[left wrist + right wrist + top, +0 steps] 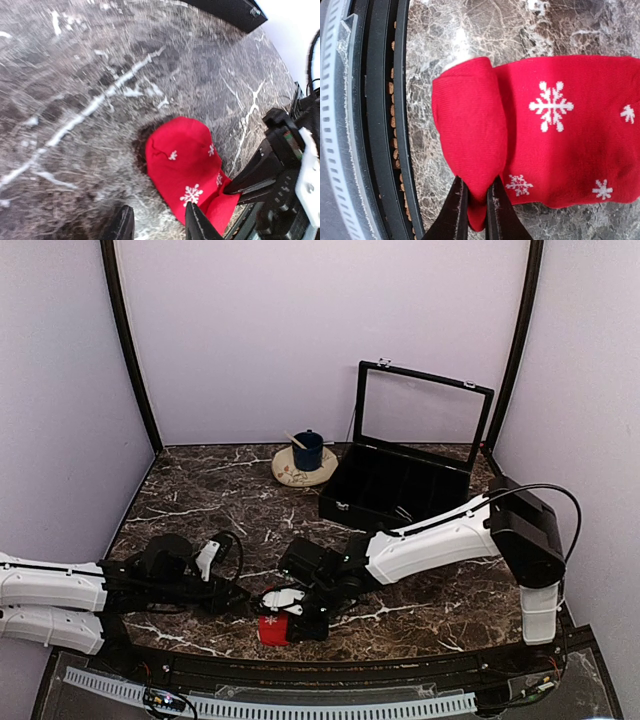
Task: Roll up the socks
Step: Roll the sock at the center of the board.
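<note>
The soft red knit sock [560, 150] lies flat on the veined marble table [75, 75], long axis pointing away from the near edge, its folded end pinched by the right gripper [476, 205], while the left gripper [160, 226] stands half-open and empty.

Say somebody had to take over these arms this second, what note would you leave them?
Right gripper: shut on the red sock, pinching its folded-over end.
Left gripper: open, empty, just beside that sock.
Sock lies on the marble table, near its front edge. No second sock in view.
Done: only the first fold.
Left: roll up the rest.
</note>
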`<state>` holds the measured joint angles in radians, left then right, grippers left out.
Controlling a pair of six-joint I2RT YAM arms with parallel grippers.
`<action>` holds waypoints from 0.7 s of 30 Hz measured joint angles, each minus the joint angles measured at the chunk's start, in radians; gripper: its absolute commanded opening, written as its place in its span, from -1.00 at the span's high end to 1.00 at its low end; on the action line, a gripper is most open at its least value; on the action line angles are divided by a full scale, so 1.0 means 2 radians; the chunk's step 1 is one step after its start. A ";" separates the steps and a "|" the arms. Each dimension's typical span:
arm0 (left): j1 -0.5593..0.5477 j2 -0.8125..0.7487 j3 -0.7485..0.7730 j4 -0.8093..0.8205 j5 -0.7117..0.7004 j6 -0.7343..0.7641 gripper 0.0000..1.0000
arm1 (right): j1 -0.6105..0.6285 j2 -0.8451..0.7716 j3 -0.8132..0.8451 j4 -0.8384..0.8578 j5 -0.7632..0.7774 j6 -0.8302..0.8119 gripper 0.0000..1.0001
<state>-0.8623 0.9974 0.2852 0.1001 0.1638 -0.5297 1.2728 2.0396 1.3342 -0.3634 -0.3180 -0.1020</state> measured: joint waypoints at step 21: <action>-0.126 -0.081 -0.046 0.042 -0.086 0.083 0.34 | -0.056 0.073 0.110 -0.147 -0.148 -0.018 0.99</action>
<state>-1.1152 0.8345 0.1925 0.1844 -0.0090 -0.3634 1.1606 2.1864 1.5539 -0.6571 -0.6147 -0.1371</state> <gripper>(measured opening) 0.331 0.084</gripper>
